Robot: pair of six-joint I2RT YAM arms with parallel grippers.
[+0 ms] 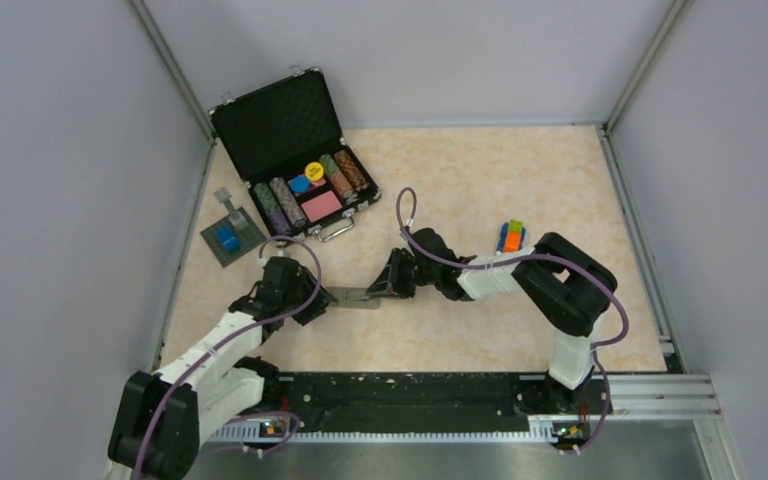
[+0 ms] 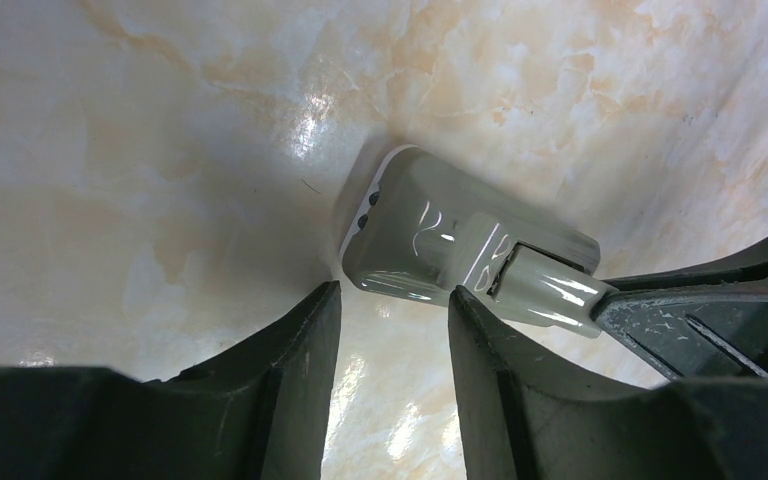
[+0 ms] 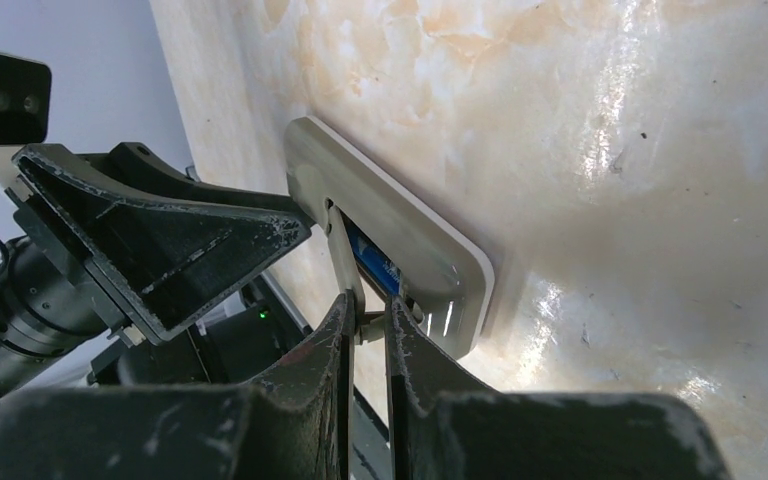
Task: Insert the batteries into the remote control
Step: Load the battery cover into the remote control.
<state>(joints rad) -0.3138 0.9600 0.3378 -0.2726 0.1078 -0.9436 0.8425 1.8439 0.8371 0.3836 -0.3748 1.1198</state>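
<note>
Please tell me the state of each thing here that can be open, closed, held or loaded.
remote control: lying back up, compartment open.
battery cover: raised at an angle, gripped.
blue battery: inside the compartment.
left hand: open, holding nothing.
right hand: shut on the battery cover.
chip case: lid open.

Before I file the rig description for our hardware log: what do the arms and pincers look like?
The left arm and right arm have white links, black joints and a looped purple cable each. The left pincer and right pincer are black, tapering wedges with scuffed edges.
</note>
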